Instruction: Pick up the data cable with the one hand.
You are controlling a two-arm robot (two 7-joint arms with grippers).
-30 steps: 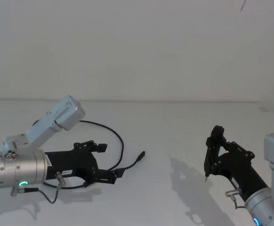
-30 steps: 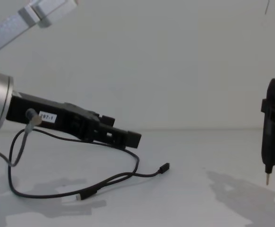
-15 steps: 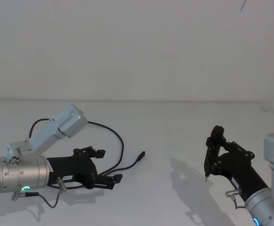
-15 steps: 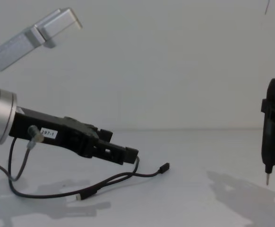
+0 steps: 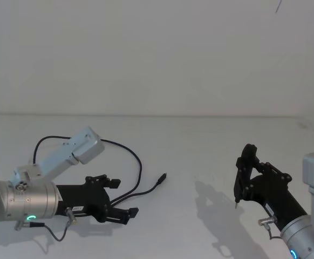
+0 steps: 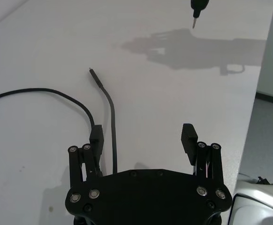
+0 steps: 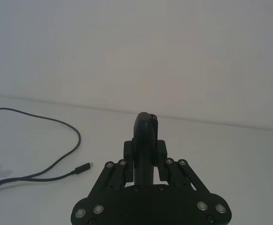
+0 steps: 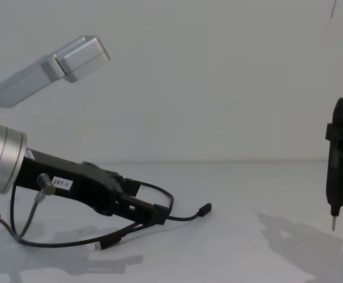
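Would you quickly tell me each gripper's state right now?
Left gripper: open, the data cable lying between its jaws.
Right gripper: shut on the slim black tool.

Plain white desk [image 8: 230, 180], blank wall [image 8: 218, 71] behind. Slim black tool [image 8: 340, 159] far right, metal tip down, off desk.

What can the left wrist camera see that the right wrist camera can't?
The left wrist view looks down past the left gripper, its fingers open, with a stretch of the data cable lying between them; farther off hangs the tool's pointed metal tip above a shadow. The right wrist view looks along the right gripper, shut on the slim black tool, toward the wall. Both show the cable's curve, one small plug and the white table.
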